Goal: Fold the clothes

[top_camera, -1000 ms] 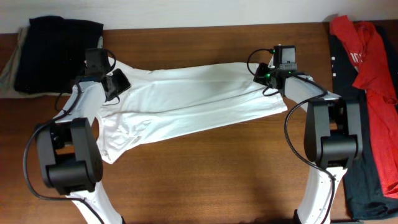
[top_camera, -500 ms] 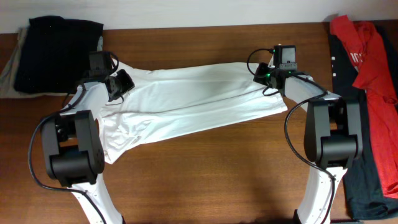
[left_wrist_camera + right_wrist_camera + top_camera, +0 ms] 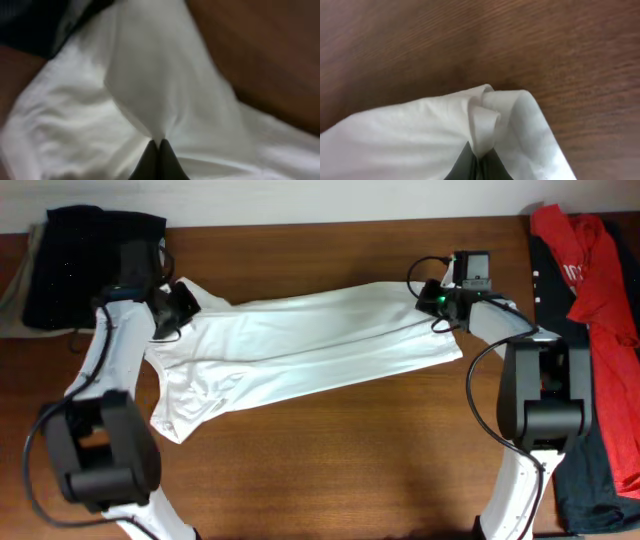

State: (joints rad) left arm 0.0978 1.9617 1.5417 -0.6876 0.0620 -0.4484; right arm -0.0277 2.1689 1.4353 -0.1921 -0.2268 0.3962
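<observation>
T-shirt (image 3: 300, 350): white, lying stretched crosswise over the middle of the desk (image 3: 350, 470), wrinkled, with its left part spreading toward the robot's side. Left hand (image 3: 172, 308): clenched on a fold at the T-shirt's left end, the cloth drawn to a peak at the fingertips. Right hand (image 3: 432, 298): clenched on the far right corner, the cloth puckered in the pinch. Black garments (image 3: 90, 260) lie just beyond the left end. Red shirt (image 3: 590, 260) lies at the desk's right edge, apart from the T-shirt.

both arms stretch toward the far side, left claw (image 3: 178, 308) and right claw (image 3: 432, 297) pinched closed, well apart.
</observation>
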